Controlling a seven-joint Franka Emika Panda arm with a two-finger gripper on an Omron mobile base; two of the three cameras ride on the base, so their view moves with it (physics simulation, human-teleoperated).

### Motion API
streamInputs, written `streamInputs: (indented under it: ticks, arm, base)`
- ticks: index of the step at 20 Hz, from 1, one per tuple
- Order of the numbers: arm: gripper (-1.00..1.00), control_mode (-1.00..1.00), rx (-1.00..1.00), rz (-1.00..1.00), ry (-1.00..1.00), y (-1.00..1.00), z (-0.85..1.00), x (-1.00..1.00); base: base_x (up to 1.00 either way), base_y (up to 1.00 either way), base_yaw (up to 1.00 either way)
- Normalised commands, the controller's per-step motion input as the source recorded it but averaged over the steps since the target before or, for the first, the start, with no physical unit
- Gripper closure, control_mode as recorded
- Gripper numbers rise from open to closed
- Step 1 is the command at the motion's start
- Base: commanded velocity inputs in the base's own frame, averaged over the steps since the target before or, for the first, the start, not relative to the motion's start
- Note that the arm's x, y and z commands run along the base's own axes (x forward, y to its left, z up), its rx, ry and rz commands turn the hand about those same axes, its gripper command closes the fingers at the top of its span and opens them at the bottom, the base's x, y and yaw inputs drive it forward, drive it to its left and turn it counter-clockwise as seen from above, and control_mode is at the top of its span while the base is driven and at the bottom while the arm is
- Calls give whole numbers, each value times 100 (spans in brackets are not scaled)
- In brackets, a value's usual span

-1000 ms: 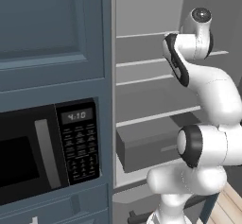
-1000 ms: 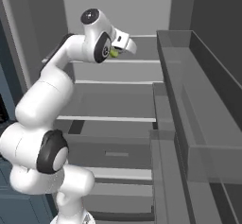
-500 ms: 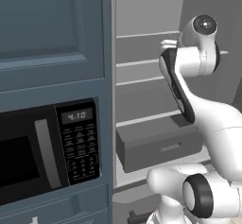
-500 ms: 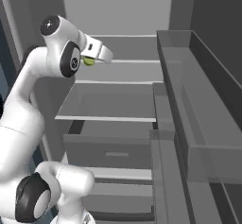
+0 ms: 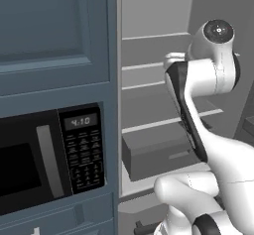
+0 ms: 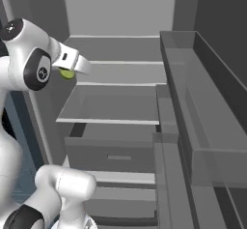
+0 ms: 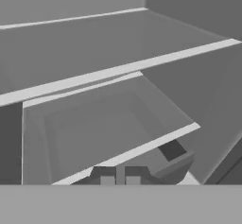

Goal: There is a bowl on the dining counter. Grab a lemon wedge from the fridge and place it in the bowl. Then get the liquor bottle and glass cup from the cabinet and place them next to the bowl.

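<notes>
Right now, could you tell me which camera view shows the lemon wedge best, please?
The right base view: the lemon wedge shows as a yellow-green spot at the shut gripper, in front of the fridge shelves. In the left base view the arm covers it. In the hand view I cannot make it out.

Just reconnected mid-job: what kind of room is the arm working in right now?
A kitchen, rendered rather than real. The open fridge with grey shelves and a drawer stands right ahead, a black microwave with a keypad sits to its left, and dark blue cabinet fronts rise above it.
</notes>
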Motion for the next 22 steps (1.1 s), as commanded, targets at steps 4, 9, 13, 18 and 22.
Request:
streamInputs:
  ticks: [4,9,13,18,22]
  arm:
    - [100,-100,0,0,8,0,0,-47]
    - [100,-100,0,0,3,-11,-3,-9]
    - [100,-100,0,0,0,0,-5,-1]
    - [100,100,0,0,0,0,-1,-3]
    - [100,100,0,0,0,0,0,0]
  base:
    - [0,0,0]
    - [0,0,0]
    - [0,0,0]
    - [-46,0,3]
    - [-100,4,10]
